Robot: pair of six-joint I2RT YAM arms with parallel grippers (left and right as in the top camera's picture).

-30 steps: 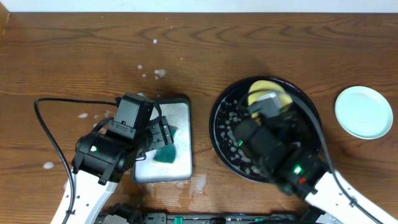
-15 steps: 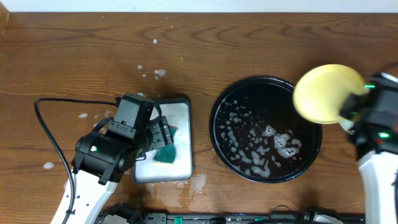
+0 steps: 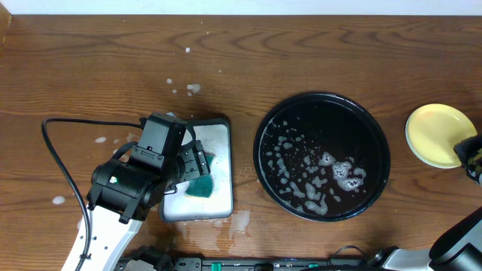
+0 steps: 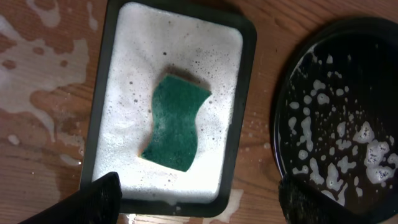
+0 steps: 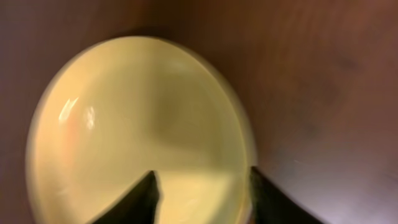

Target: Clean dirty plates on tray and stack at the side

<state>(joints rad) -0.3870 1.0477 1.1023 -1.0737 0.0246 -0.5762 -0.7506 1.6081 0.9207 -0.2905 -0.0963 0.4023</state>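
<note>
- Plate (image 3: 433, 134), the yellow one, lies at the table's right edge, off the black tray (image 3: 361, 124).
- Your right gripper (image 5: 202, 173) is parted over its rim, gripping nothing.
- Your left gripper (image 4: 199, 183) hangs wide open above the sponge (image 4: 175, 123).
- Only suds are on the tray, so the job looks nearly done.

Yellow plate (image 3: 435, 134) lay flat, face up, right of tray, apart from it. Round black tray (image 3: 324, 117) glossy, speckled with white suds (image 3: 343, 172).

The left arm (image 3: 124, 188) shows black housings, a white link, a black cable (image 3: 90, 122), dark fingers (image 4: 93, 199).
</note>
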